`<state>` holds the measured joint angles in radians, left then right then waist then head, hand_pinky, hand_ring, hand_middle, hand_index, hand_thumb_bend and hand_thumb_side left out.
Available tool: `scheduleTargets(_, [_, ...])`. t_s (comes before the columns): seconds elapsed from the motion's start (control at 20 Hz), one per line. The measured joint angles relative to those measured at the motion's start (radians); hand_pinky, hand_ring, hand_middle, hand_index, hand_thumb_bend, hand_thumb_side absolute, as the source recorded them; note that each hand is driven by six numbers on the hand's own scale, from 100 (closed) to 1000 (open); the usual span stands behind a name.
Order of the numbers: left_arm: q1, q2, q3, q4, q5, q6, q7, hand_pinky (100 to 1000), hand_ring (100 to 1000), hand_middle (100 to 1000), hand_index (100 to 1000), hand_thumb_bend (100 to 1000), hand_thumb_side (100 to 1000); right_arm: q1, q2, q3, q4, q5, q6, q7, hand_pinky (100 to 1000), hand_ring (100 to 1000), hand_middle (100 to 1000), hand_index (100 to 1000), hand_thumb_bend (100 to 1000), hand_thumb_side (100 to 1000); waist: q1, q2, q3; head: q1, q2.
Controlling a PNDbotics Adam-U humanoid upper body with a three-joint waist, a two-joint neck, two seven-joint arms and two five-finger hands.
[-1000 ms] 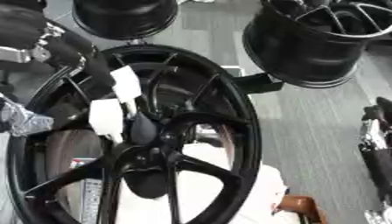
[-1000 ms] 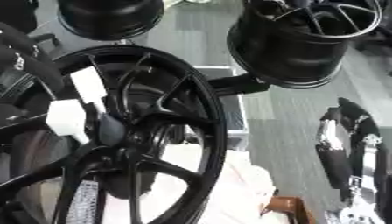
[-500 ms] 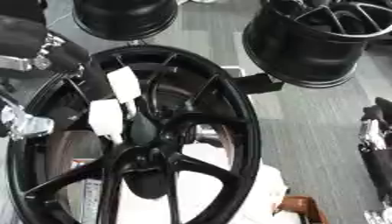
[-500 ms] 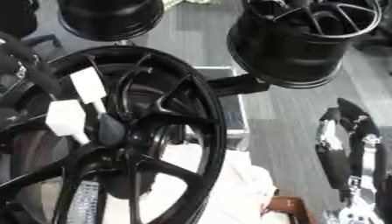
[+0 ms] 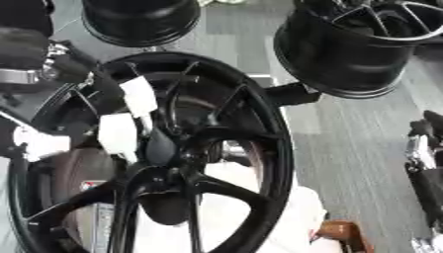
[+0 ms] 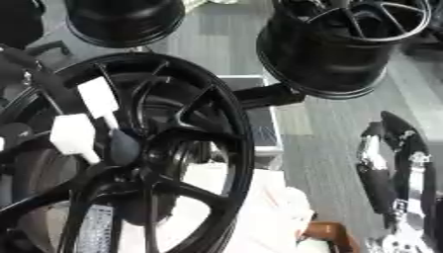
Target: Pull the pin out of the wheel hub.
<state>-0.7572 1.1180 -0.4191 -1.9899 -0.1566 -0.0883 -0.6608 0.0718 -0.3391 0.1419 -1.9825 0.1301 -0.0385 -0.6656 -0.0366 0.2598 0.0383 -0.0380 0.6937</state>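
Wheel hub: large glossy black spoked alloy rim [image 5: 199,148], lying face up at left centre, over white cloth [image 5: 259,217]. Pin: not clearly made out among the spokes. Left hand [image 5: 117,123], dark fingers [image 5: 137,96] short of the hub centre; grip state cannot be told. Right hand [image 6: 389,168] held idle at the right edge, fingers relaxed. Step judged: reaching for the pin; a pinch and straight pull are called for next.

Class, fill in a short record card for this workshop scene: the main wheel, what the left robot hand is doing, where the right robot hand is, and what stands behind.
Main wheel: black spoked wheel, lying face up
Left robot hand: dark fingers reaching over the spokes towards the hub
Pin: cannot be made out
Right robot hand: idle at the right edge, apart from the wheel
Behind: two more black wheels on a grey floor
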Motion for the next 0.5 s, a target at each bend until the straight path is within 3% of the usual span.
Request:
scheduleTargets(0.15, [0.0, 0.004, -0.009, 0.0, 0.014, 0.03, 0.028, 844, 802, 758, 921, 100, 613, 0.0, 0.0, 0.0, 0.0, 0.0, 0.001, -0.001, 881, 863, 640, 797, 100, 587, 0.0, 0.0, -0.001, 0.0, 0.0])
scheduleTargets(0.3, [0.001, 0.007, -0.018, 0.0, 0.028, 0.057, 0.024, 847, 807, 760, 933, 100, 765, 0.0, 0.0, 0.0, 0.0, 0.0, 0.001, -0.002, 881, 863, 640, 797, 100, 589, 0.0, 0.0, -0.002, 0.003, 0.0])
scheduleTargets(0.5, [0.001, 0.007, -0.026, 0.0, 0.029, 0.075, -0.021, 853, 814, 769, 939, 100, 817, 0.0, 0.0, 0.0, 0.0, 0.0, 0.002, -0.002, 881, 862, 639, 797, 100, 590, 0.001, 0.0, -0.002, 0.005, 0.0])
